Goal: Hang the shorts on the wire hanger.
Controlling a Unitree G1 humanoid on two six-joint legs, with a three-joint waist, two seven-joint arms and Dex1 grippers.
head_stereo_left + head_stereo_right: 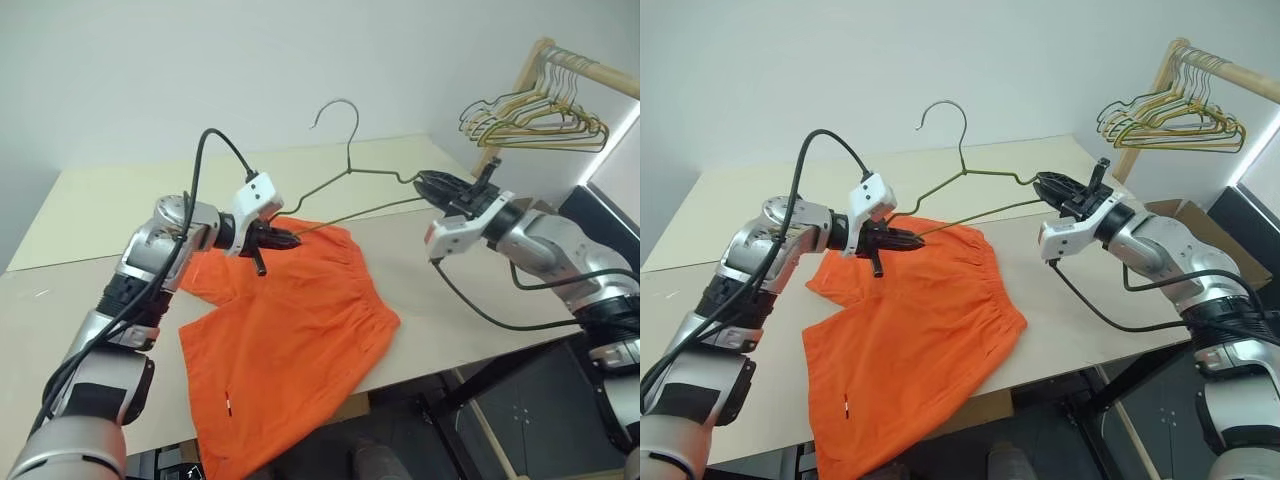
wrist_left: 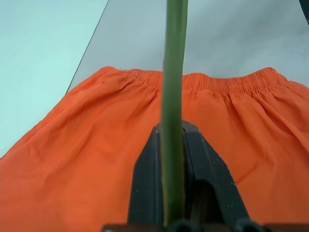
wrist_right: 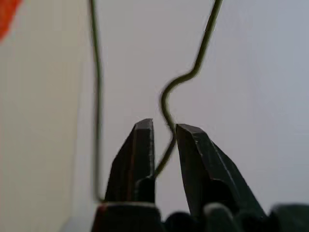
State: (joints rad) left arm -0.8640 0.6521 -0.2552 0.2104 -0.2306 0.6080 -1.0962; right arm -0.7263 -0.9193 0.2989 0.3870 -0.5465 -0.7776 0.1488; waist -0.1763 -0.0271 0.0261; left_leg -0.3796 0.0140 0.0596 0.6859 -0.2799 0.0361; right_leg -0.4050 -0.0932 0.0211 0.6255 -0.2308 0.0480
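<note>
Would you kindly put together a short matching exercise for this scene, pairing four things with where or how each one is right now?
Things:
1. shorts
2. wire hanger
3. left end effector
4. right end effector

States:
A. fingers parted, with a wire bend between them
B. lying flat on the table
C. held up in the air above the table
D. shut on a corner of the wire

Pairs: 1-B, 2-C, 3-D, 4-A
</note>
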